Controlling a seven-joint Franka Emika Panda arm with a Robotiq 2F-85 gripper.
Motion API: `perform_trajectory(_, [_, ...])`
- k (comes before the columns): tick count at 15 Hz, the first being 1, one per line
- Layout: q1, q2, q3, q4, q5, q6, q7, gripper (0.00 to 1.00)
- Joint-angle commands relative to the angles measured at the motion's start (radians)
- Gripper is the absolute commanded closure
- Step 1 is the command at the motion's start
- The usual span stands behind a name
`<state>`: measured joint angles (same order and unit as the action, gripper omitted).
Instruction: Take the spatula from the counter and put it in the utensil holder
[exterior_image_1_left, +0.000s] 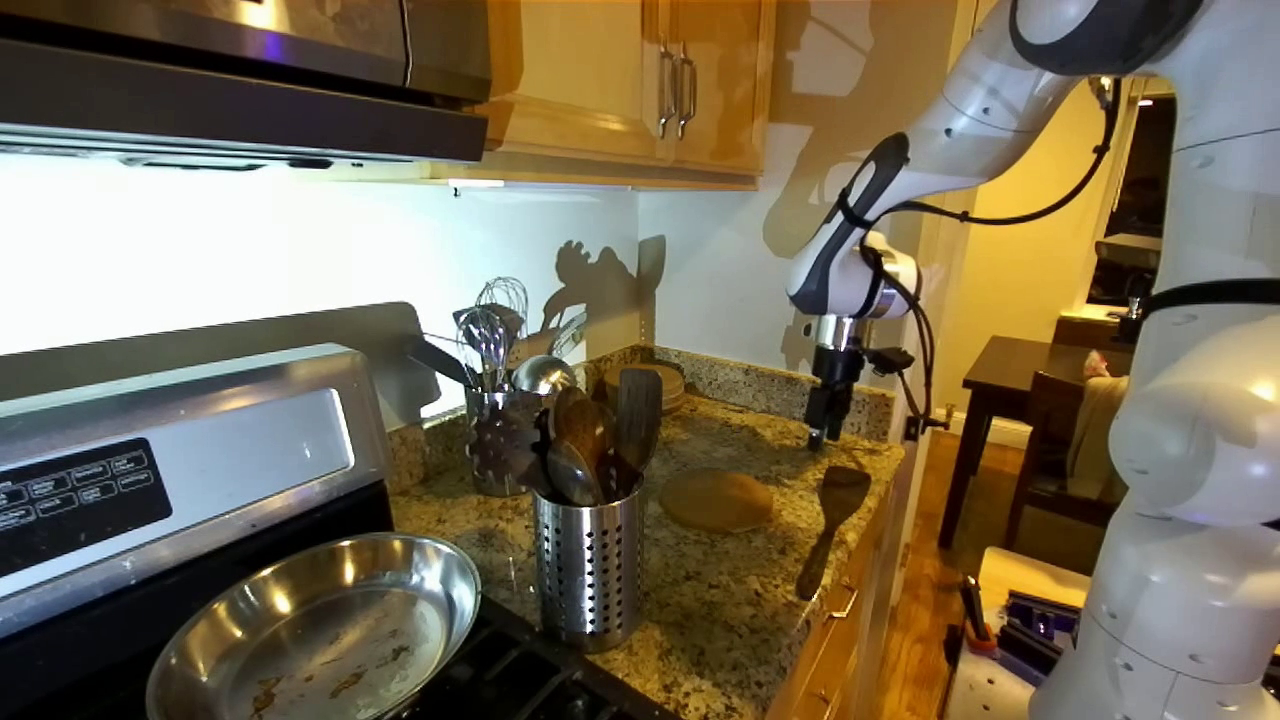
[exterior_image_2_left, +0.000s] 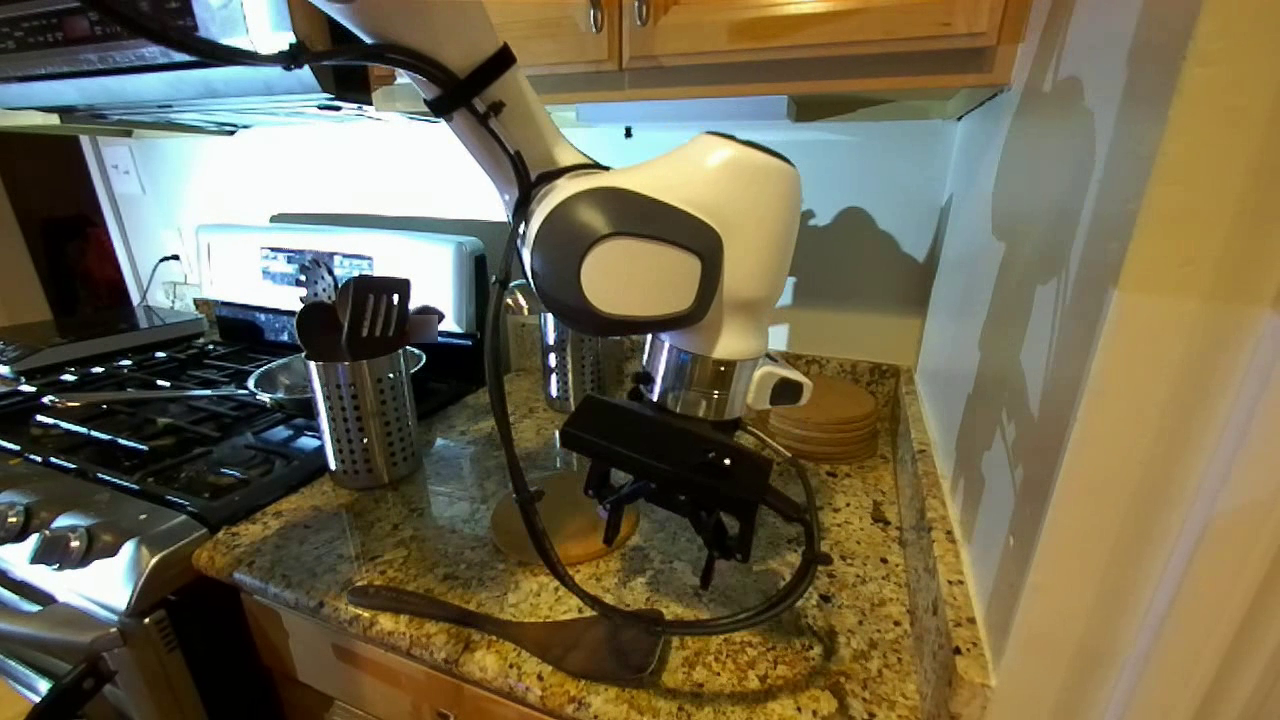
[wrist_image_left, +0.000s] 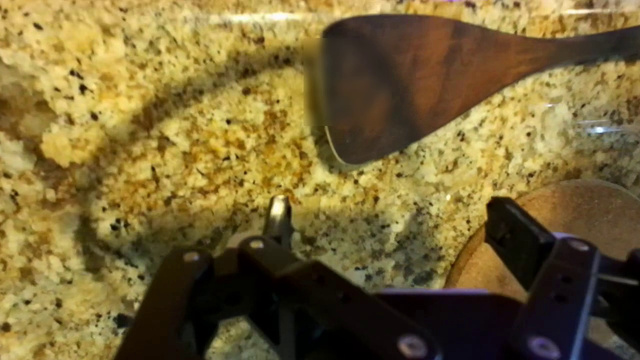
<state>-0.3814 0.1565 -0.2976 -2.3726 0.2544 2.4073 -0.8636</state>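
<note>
Your step in hand looked to be the approach to the spatula (exterior_image_2_left: 530, 637), and it called for a wrist turn before you went down. In the wrist view the gripper (wrist_image_left: 387, 202) had its fingers (wrist_image_left: 520, 245) wide apart with nothing between them, spaced along nearly the same line as the spatula's length, so they could not yet straddle it. The neck just behind the head seemed your best hold: the handle's free end could then lead down into the utensil holder (exterior_image_1_left: 588, 575), where the other tools (exterior_image_1_left: 640, 410) stood heads up. With the wood lying flat, you needed the fingertips low against the bench (exterior_image_1_left: 690, 610) but not pressing, and a gentle, even close, since an off-centre squeeze might have swivelled the spatula over the front edge.

The spatula lay on the bench along that edge, its handle towards the stove (exterior_image_2_left: 150, 415). You had the gripper hanging above the bench, inward of the head and clear of it; in the wrist view the head sat beyond the fingertips, roughly opposite the gap, and the handle ran out of view.
</note>
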Motion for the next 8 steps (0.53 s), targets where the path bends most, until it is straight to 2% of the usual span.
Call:
perform_trajectory(1, [-0.042, 0.036, 0.001, -0.002, 0.025, -0.032, -0.044, 0.00])
perform_trajectory(8, [-0.113, 0.086, 0.009, 0.033, 0.094, -0.178, -0.155, 0.00])
